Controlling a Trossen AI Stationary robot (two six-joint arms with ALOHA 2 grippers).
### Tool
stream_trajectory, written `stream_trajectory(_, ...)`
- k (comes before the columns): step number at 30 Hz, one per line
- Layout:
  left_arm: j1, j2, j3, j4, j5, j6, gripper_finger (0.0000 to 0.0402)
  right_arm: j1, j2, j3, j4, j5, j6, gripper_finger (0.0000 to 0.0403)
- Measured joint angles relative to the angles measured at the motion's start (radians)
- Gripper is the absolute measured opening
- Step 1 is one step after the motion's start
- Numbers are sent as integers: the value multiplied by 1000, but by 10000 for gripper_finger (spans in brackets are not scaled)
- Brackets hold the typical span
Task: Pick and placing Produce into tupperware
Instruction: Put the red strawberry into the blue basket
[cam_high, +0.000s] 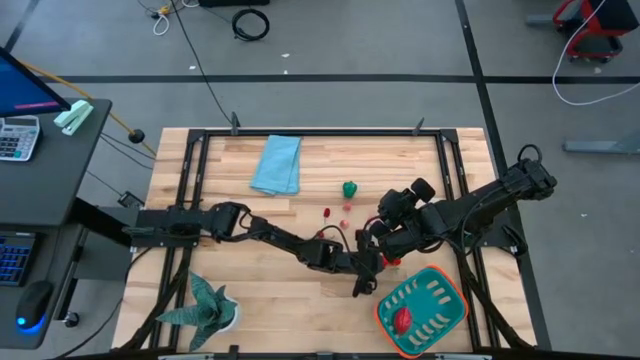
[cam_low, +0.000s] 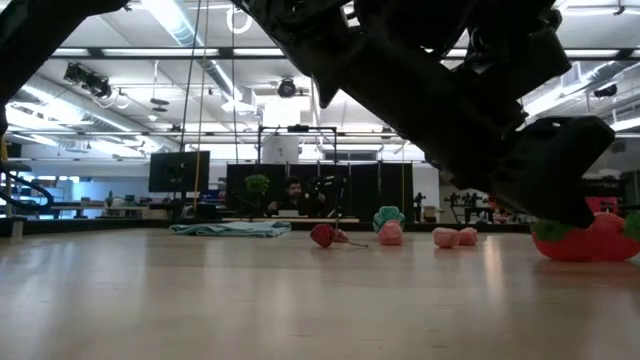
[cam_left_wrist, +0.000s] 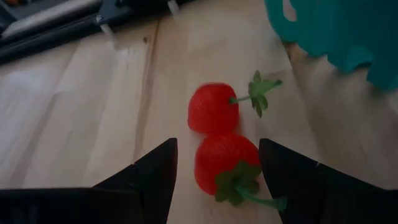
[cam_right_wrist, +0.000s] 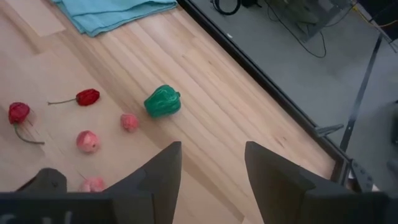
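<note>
My left gripper (cam_high: 381, 263) is open and low over the table, just left of the teal tupperware (cam_high: 422, 312) with its orange rim. In the left wrist view its fingers (cam_left_wrist: 217, 144) stand either side of a red strawberry (cam_left_wrist: 224, 163), with a second strawberry (cam_left_wrist: 212, 109) just beyond. Both strawberries (cam_low: 585, 243) lie on the wood. One red piece (cam_high: 402, 320) lies inside the tupperware. My right gripper (cam_right_wrist: 211, 149) is open, raised beside the left one (cam_high: 380, 222), empty. A green pepper (cam_right_wrist: 163, 101) and small red and pink pieces (cam_right_wrist: 87, 141) lie farther up the table.
A light blue folded cloth (cam_high: 277, 165) lies near the far edge. A green star-shaped plant (cam_high: 205, 305) stands at the near left corner. A black frame (cam_high: 320, 132) runs round the table. Bare wood lies between the left arm and the near edge.
</note>
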Motion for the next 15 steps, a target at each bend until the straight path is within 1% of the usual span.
stream_trajectory(4, -1, 0, 0, -3, -13, -39, 225, 0, 0, 0, 0, -3, -20, 184)
stream_trajectory(7, 3, 0, 0, -13, -16, -116, 223, 0, 0, 0, 0, -4, -33, 183)
stream_trajectory(11, 3, 0, 0, -72, -16, -210, 225, 0, 0, 0, 0, -6, -63, 183)
stream_trajectory(15, 6, 5, 0, -115, -16, -257, 230, 0, 0, 0, 0, -6, -80, 183)
